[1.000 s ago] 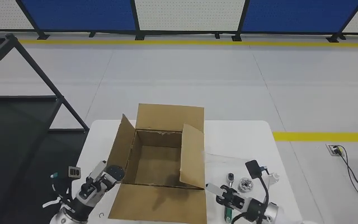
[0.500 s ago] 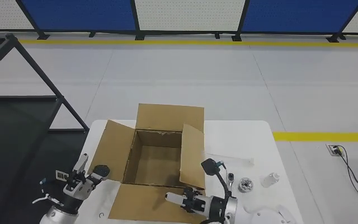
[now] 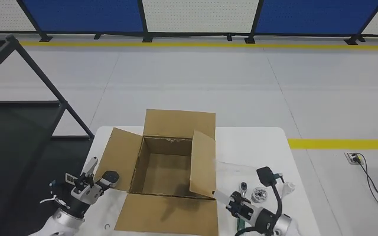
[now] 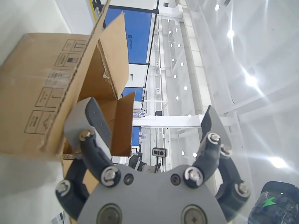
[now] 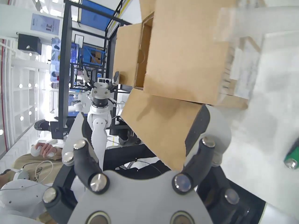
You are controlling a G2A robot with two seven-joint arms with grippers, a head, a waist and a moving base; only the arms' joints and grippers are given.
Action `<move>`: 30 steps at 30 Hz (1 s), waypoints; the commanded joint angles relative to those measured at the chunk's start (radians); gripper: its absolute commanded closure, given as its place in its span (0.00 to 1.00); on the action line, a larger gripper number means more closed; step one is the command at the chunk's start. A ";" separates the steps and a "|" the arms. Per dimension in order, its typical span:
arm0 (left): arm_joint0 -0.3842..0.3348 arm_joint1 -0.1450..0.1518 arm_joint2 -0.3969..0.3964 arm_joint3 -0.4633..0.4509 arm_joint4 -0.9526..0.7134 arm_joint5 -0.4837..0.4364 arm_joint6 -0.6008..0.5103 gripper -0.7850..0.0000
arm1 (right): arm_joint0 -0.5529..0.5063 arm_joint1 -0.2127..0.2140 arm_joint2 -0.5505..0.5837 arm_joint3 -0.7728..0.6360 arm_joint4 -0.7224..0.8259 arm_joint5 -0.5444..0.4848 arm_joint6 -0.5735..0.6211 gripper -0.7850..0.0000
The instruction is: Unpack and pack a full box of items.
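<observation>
Room: pale grey floor [image 3: 195, 76] with yellow lines [image 3: 177, 43], blue and white partition panels [image 3: 201, 15] at the back, black frame [image 3: 35, 71] on the robot's left. White desk [image 3: 254, 140] carries everything.

Box [image 3: 180, 124] sits mid-desk, all four flaps open. Inside we see bare cardboard floor, shaded toward the near wall.

Loose items lie on the desk to the right of the box:
- clear plastic bag [image 3: 236, 168], touching the right flap
- ratchet-like piece [image 3: 243, 187] and round metal part [image 3: 258, 193], just beside each other
- white bottle [image 3: 287, 189], farther right

Left tool [image 3: 100, 172] sits at the desk's left edge, just beside the box's left flap. Jaws wide apart, nothing between them.

Right tool [image 3: 230, 203] sits near the box's front right corner, close to the ratchet-like piece. Jaws also spread wide, gripping nothing.

View differences:
- Top view gives us the box interior and the item layout.
- Left wrist view adds the printed handling symbols on the box's outer wall, plus ceiling lights.
- Right wrist view looks across the near flap toward the other arm and adds a green cylinder [image 5: 291, 158] on the desk. It is blurred there, probably the handle of the ratchet-like piece.
</observation>
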 commanded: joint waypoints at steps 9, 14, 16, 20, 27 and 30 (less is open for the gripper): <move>-0.034 0.002 -0.027 0.034 -0.027 0.010 -0.040 0.00 | 0.059 0.021 -0.048 0.131 -0.269 0.289 0.115 0.00; -0.038 0.001 -0.032 0.040 -0.035 0.010 -0.048 0.00 | 0.114 0.021 -0.081 0.170 -0.331 0.377 0.107 0.00; -0.039 0.001 -0.033 0.042 -0.034 0.010 -0.051 0.00 | 0.114 0.021 -0.081 0.170 -0.331 0.377 0.107 0.00; -0.041 0.000 -0.031 0.045 -0.036 0.009 -0.059 0.00 | 0.114 0.021 -0.081 0.170 -0.331 0.377 0.107 0.00; -0.041 0.000 -0.031 0.045 -0.036 0.009 -0.059 0.00 | 0.133 0.026 -0.163 0.218 -0.451 0.351 0.132 0.00; -0.041 0.000 -0.031 0.045 -0.036 0.009 -0.059 0.00 | 0.181 0.030 -0.212 0.252 -0.541 0.395 0.211 0.00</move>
